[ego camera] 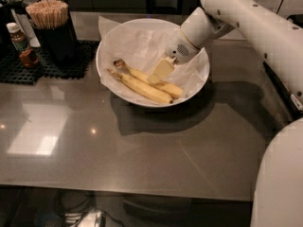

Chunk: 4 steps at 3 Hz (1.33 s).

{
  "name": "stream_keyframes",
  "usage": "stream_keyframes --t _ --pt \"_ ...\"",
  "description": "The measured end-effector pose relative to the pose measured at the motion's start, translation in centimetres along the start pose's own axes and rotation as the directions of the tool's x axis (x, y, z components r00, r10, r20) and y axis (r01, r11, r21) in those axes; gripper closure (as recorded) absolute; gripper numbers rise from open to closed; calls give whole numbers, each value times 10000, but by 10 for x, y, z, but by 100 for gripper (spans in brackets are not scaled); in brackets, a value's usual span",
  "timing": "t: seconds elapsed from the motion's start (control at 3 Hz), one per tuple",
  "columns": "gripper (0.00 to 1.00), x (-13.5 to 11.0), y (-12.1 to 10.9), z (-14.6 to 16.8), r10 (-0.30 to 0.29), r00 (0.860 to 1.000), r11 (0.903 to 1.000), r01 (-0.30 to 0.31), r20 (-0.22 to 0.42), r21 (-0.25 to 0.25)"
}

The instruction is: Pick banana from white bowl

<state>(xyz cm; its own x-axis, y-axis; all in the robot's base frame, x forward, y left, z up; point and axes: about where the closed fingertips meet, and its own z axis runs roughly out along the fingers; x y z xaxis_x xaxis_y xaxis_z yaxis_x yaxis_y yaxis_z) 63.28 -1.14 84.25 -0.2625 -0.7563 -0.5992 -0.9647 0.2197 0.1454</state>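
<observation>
**Hand (163,70) low in the white bowl (188,98), over two bananas**

Hand and wrist reach down into the one white bowl from the upper right, on the end of the white arm (246,18). The pale yellow tip of the hand sits over the middle of the bowl, at or just above the upper of the two fruits. Whether the hand is open or closed, or has hold of anything, cannot be told from this view.

Two bananas lie side by side in the bowl, both running from upper left to lower right and touching along most of their length. The banana (137,73) with the dark brown, blobby stem end is the upper one; its middle passes under the hand. The second banana (142,89), with a thin pale stem, lies just below it, nearer the front rim.

Crumpled white paper (137,44) lines the bowl, with one corner poking out past the rim at the upper left.

The bowl stands on a glossy grey surface (165,150). To its left, a black mat (28,67) carries one black holder (59,44) packed with wooden sticks (47,13), too many to count, and one small brown bottle (21,45) with a white cap. The robot's white body (279,183) fills the lower right corner.
</observation>
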Motion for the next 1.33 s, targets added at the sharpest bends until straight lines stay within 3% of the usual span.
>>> stream_keyframes --t 0.33,0.67,1.0,1.33 --pt "15 -1 0 -1 0 10000 10000 0 0 0" --pt "6 1 0 7 117 9999 9999 -117 -37 -4" --pt "17 -1 0 5 117 9999 9999 -117 -37 -5" --pt "35 -4 0 12 183 9998 9998 -183 -125 -44"
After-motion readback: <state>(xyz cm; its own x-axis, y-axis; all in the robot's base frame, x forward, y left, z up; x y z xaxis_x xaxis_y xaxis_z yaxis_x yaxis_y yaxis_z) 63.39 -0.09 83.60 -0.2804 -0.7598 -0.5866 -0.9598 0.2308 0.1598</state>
